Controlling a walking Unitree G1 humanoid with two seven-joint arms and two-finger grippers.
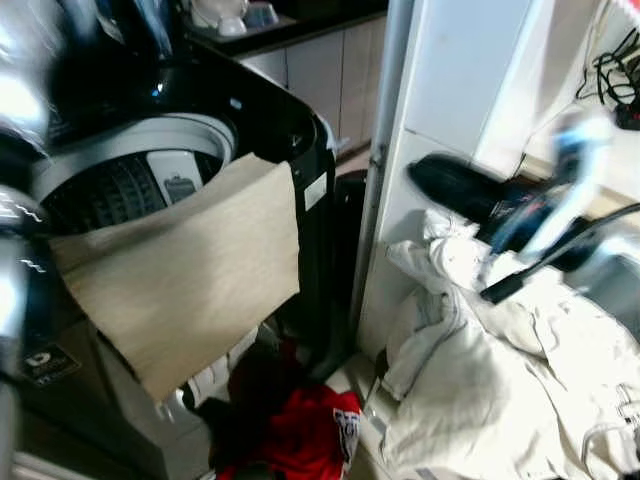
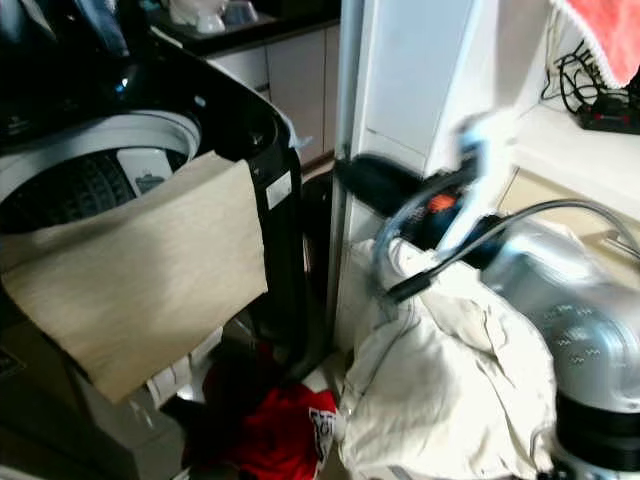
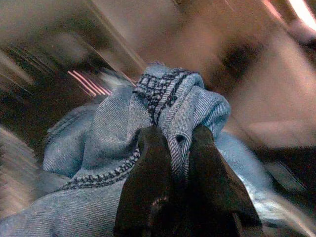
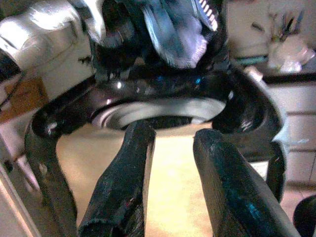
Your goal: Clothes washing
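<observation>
While left gripper (image 3: 173, 143) pinched denim (image 3: 113, 148) above the drum (image 1: 130, 170), right gripper (image 4: 173, 163) hung empty, fingers apart, farther off.

A white door frame or cabinet panel (image 1: 455, 70) stands upright just beside the machine's right side. Behind it, a dark-topped counter (image 1: 290, 28) runs along pale cabinet doors (image 1: 318, 75), carrying blurred white crockery (image 1: 222, 14) near its edge. At the far right, a tangle of black cables (image 2: 590, 85) lies on a white shelf (image 2: 560, 140), beneath the hanging edge of a pink towel (image 2: 610, 35).
</observation>
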